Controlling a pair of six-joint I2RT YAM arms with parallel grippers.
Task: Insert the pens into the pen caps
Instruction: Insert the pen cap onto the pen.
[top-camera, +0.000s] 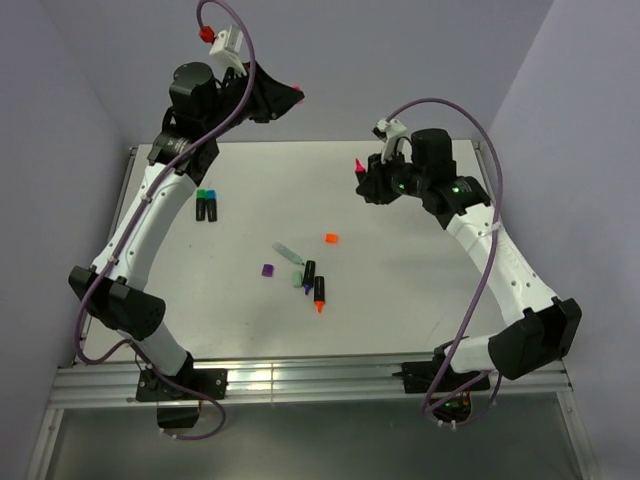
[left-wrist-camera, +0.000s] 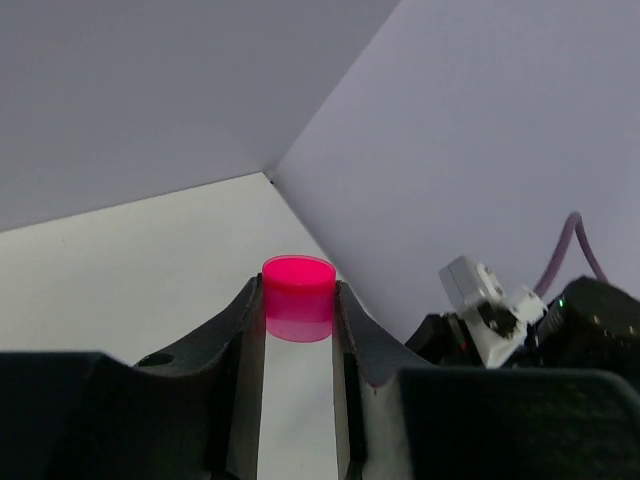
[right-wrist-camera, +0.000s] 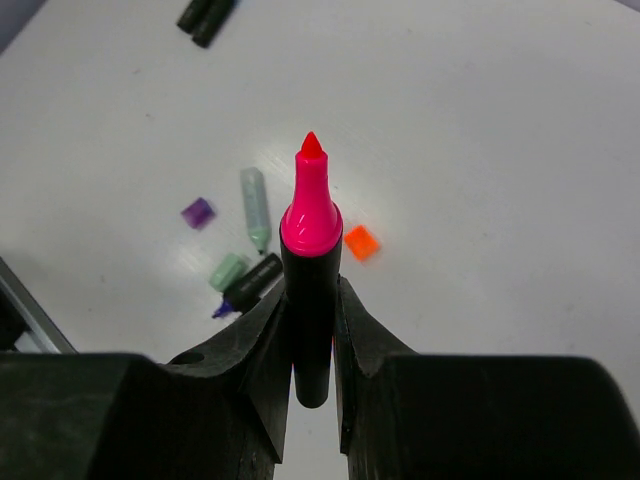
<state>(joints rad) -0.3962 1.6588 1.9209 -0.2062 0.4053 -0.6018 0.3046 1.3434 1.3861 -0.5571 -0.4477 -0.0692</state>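
Note:
My left gripper (left-wrist-camera: 298, 292) is raised near the back wall and is shut on a pink pen cap (left-wrist-camera: 298, 312), whose open end faces away from the wrist camera. In the top view that cap (top-camera: 297, 91) points right, toward my right gripper (top-camera: 365, 177). The right gripper (right-wrist-camera: 311, 292) is shut on a black pen with a pink tip (right-wrist-camera: 310, 215), the tip pointing out past the fingers. A wide gap separates cap and pen tip (top-camera: 358, 164). On the table lie an orange cap (top-camera: 331, 239), a purple cap (top-camera: 267, 270), a green cap (top-camera: 296, 280), a pale green pen (top-camera: 287, 250), a purple-tipped pen (top-camera: 308, 272) and an orange-tipped pen (top-camera: 320, 293).
Two capped pens (top-camera: 207, 205), one with a teal cap and one with a green cap, lie side by side at the left of the white table (top-camera: 430, 300). Grey walls close in the back and both sides. A metal rail (top-camera: 300, 378) runs along the near edge.

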